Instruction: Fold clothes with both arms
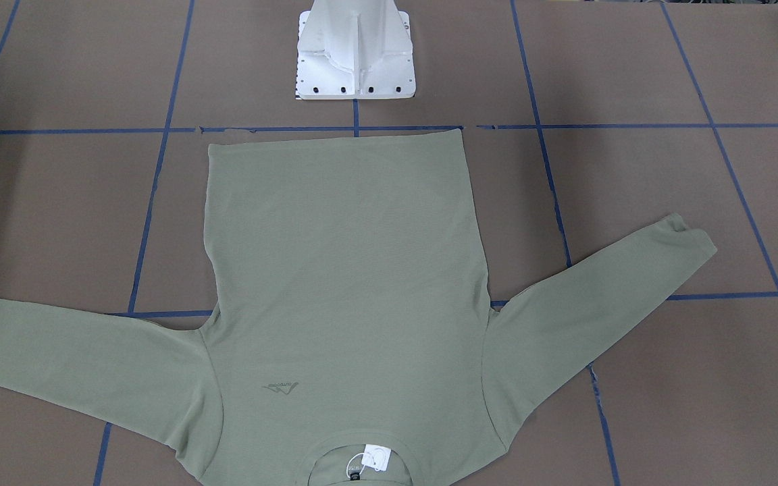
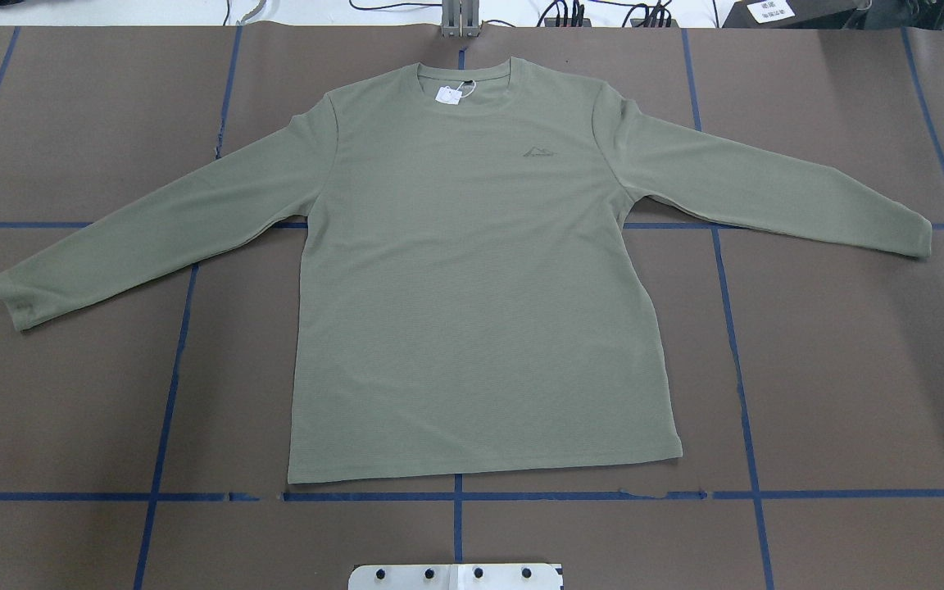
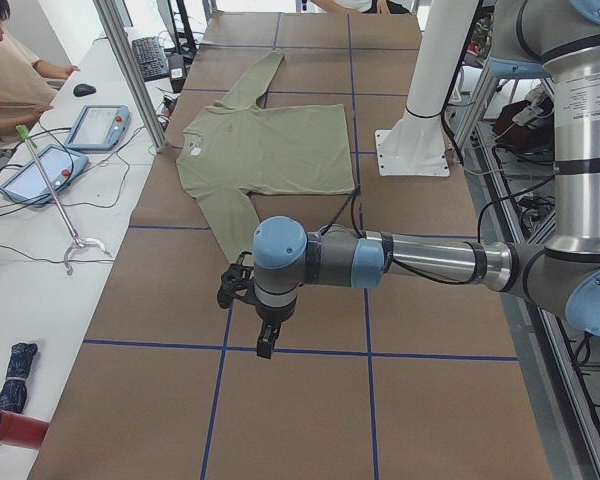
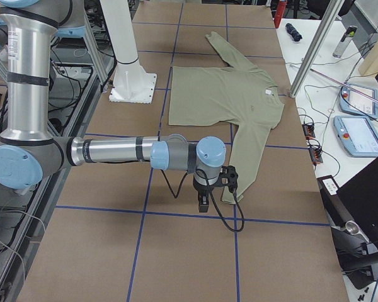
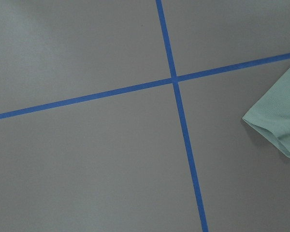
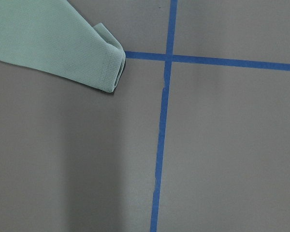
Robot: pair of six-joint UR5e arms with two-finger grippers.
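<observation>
The sage-green long-sleeved shirt [image 2: 472,279] lies flat and face up on the brown table, sleeves spread, neck and white tag [image 2: 448,94] at the far side. It also shows in the front view [image 1: 348,270]. My left gripper [image 3: 263,345] hangs above the table just past the left sleeve's end; the left wrist view shows that cuff [image 5: 278,128] at its right edge. My right gripper [image 4: 203,202] hangs beside the right sleeve's cuff [image 6: 87,58]. Both grippers show only in the side views, so I cannot tell whether they are open or shut.
The white pedestal base [image 1: 355,61] stands at the table's near edge by the shirt's hem. Blue tape lines [image 2: 456,496] grid the table. A side bench with tablets [image 3: 90,125] and a seated person [image 3: 10,70] lies beyond the shirt's neck.
</observation>
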